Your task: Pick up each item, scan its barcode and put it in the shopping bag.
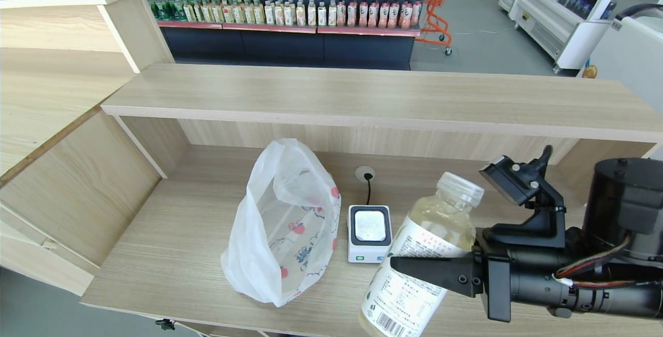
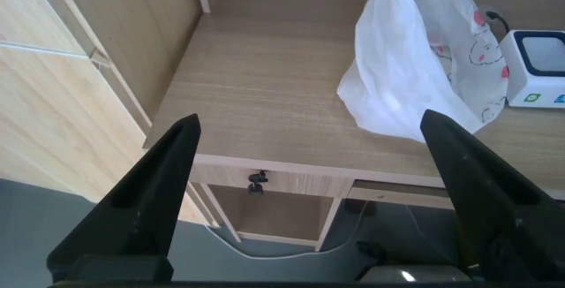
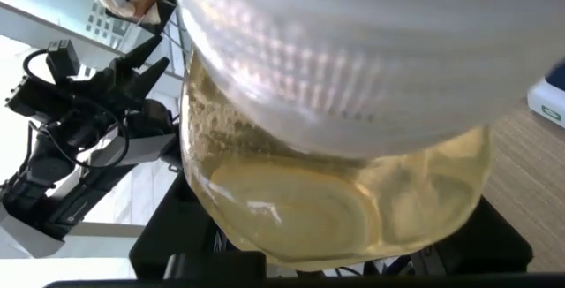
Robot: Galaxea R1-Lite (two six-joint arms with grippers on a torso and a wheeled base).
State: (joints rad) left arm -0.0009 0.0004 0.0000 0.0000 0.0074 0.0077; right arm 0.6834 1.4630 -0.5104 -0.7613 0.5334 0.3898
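The bottle [image 1: 427, 236] of pale yellow drink is off the counter [image 1: 171, 254], held in the air above its near right part. It is tilted, with its clear cap pointing up and toward the back and its base toward the near edge. Its white label faces up, and a barcode [image 1: 389, 322] shows near the base. The right gripper [image 1: 414, 269] comes in from the right and is clamped across the bottle's middle; one black finger lies over the label (the other is hidden behind the bottle). Just to the left of the bottle, the small white scanner [image 1: 369, 232] sits flat on the counter with its window facing up. Left of the scanner stands the white plastic shopping bag [image 1: 282, 223], its mouth open. The left gripper [image 2: 311, 129] hangs past the counter's near left edge, fingers spread wide and holding nothing.
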